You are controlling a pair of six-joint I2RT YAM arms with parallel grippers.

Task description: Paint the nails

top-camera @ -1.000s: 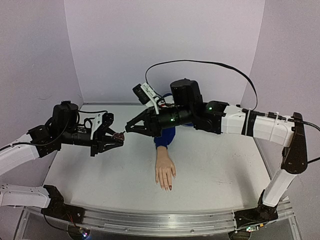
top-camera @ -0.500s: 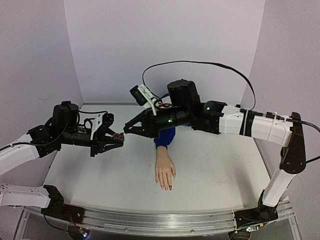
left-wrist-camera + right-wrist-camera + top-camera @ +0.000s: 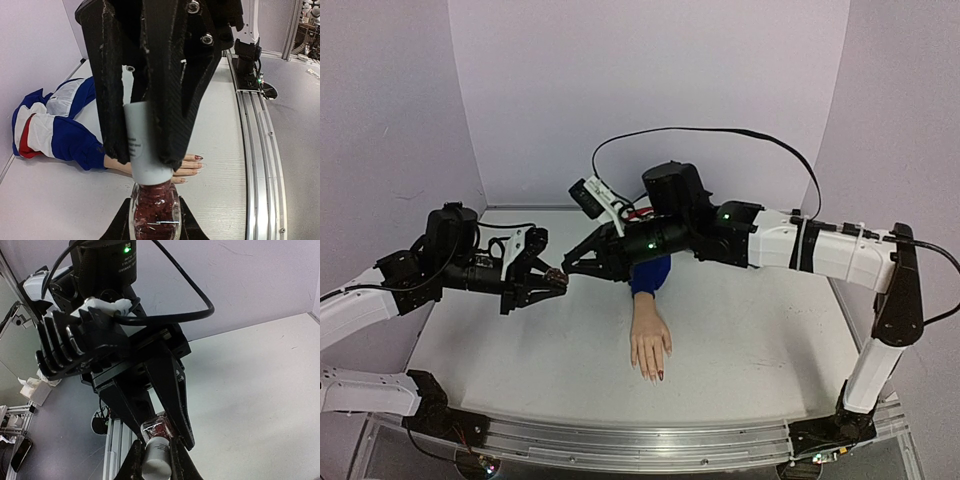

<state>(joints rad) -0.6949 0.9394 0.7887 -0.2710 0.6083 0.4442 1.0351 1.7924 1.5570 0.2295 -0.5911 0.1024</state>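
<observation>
The left jaws pinch the dark-red polish bottle (image 3: 155,215) in mid-air, unmoved — the right jaws, clamped on its white cap (image 3: 142,150), have edged left, cap now at the bottle's neck. Rightward, the mannequin hand (image 3: 650,340) lies flat on the surface (image 3: 500,350), nails (image 3: 659,375) pointing toward the near edge.

A white table (image 3: 510,350) carries a mannequin hand (image 3: 651,343) near its centre, palm down, nails (image 3: 660,375) toward six o'clock, blue sleeve (image 3: 653,275) toward twelve.
</observation>
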